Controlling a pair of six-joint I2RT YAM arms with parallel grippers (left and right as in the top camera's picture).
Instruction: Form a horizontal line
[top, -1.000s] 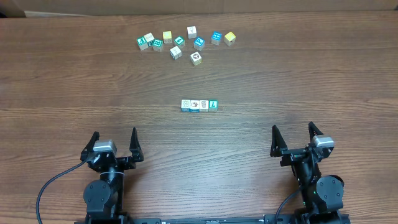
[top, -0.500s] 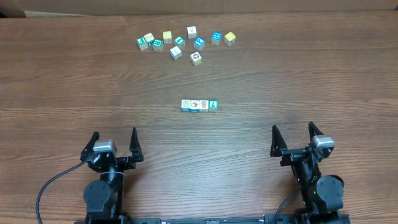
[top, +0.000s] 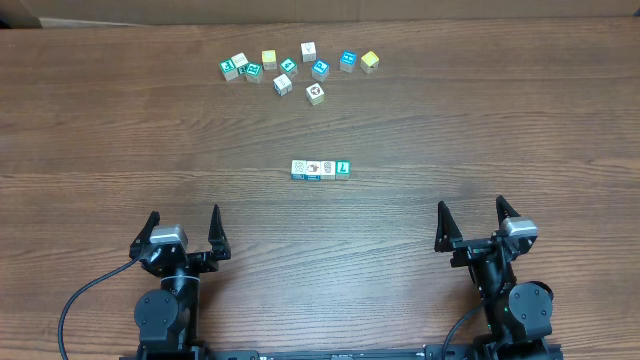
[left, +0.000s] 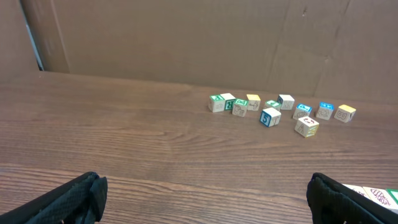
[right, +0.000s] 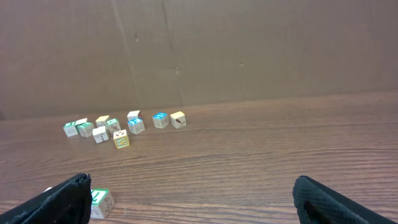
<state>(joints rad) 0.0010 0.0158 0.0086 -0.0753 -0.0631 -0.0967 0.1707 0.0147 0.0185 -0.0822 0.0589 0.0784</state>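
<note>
Open table (top: 480, 120) separates the left end effector (top: 184, 214) and right end effector (top: 471, 204) from the row (top: 321, 169). Beyond it loose cubes (top: 290, 68) cluster, well apart; both flanks of the row stand free.

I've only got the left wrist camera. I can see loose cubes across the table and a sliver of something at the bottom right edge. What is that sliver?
Observer: It is part of a row of four cubes, touching side by side near the middle of the table.
Operator: Does it run straight?
Observer: From overhead, yes. It lies level from left to right, with the teal cube with a white L at its right end.
Operator: Where is the right gripper?
Observer: The right gripper is open and empty near the front edge, well apart from the cubes.
</note>
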